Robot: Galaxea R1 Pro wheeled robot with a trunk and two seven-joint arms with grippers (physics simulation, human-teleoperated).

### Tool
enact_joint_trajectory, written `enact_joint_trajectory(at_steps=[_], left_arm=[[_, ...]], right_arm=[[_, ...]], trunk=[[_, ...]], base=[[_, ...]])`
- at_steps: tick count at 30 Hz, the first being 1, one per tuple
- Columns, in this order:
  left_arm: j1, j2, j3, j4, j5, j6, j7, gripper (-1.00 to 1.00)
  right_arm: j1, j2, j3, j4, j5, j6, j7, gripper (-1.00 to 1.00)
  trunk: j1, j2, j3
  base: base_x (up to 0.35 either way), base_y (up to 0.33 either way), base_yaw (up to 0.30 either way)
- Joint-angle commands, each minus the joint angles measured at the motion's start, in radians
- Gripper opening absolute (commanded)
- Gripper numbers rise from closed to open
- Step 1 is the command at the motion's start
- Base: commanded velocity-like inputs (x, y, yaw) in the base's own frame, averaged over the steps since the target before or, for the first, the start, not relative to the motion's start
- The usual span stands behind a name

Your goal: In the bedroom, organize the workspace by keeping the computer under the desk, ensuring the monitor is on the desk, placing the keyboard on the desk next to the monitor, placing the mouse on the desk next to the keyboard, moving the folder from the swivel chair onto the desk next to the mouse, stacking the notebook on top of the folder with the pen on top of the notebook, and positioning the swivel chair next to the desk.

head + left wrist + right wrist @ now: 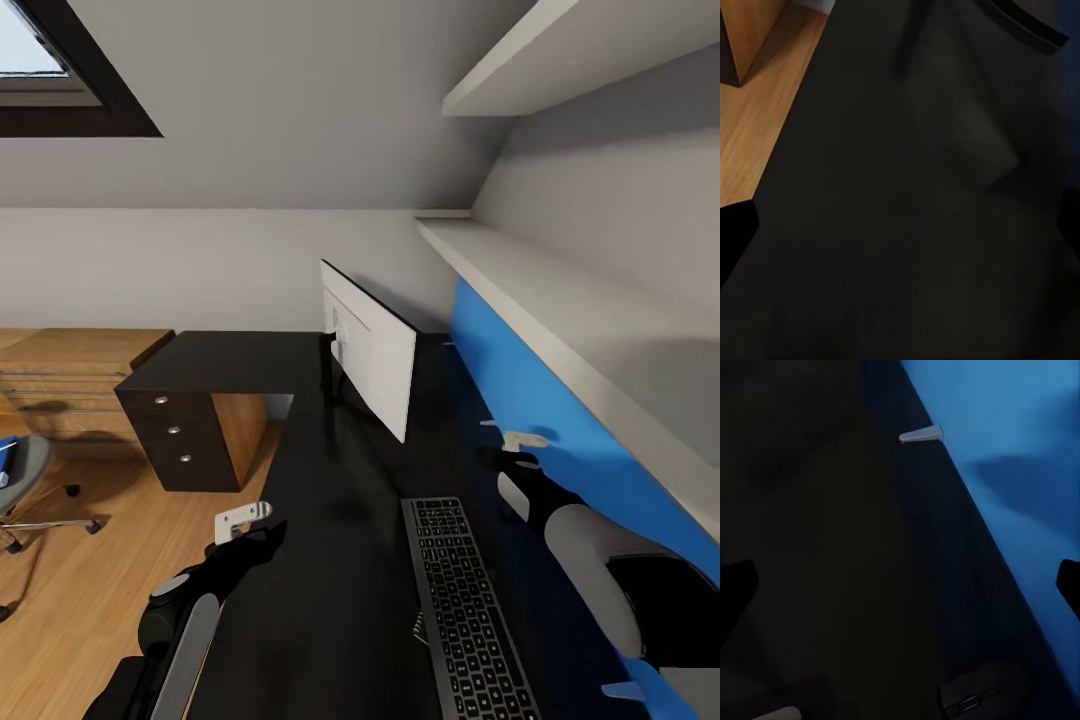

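My desk (330,520) is a glossy black L-shaped top with a three-drawer unit (round silver knobs). On it the monitor (372,350) stands upright, white back toward me, and the black keyboard (462,610) lies flat nearer me. The grey swivel chair (22,480) sits well apart on the wood floor

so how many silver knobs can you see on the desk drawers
3, stacked in a column on the front of the black drawer unit at the desk's far left end: top knob, middle knob, bottom knob. None looks hidden.
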Motion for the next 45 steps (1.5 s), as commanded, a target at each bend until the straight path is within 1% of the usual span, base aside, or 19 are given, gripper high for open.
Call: enact_joint_trajectory(at_steps=[1,5,45], left_arm=[[-0.001,0.0,-0.001,-0.001,0.011,0.003,0.009,1.0],[-0.001,0.0,-0.001,-0.001,0.011,0.003,0.009,1.0],[-0.001,0.0,-0.002,-0.001,0.011,0.005,0.009,1.0]], right_arm=[[-0.001,-0.001,0.009,-0.001,-0.01,0.001,-0.004,1.0],[-0.001,-0.002,0.008,0.0,-0.01,-0.016,-0.006,1.0],[-0.001,-0.004,0.008,0.0,-0.01,-0.017,-0.006,1.0]], trunk=[[0.0,-0.001,-0.001],[0.0,-0.001,-0.003],[0.0,-0.001,-0.063]], base=[[0.0,0.0,0.0],[0.0,0.0,0.0],[0.0,0.0,0.0]])
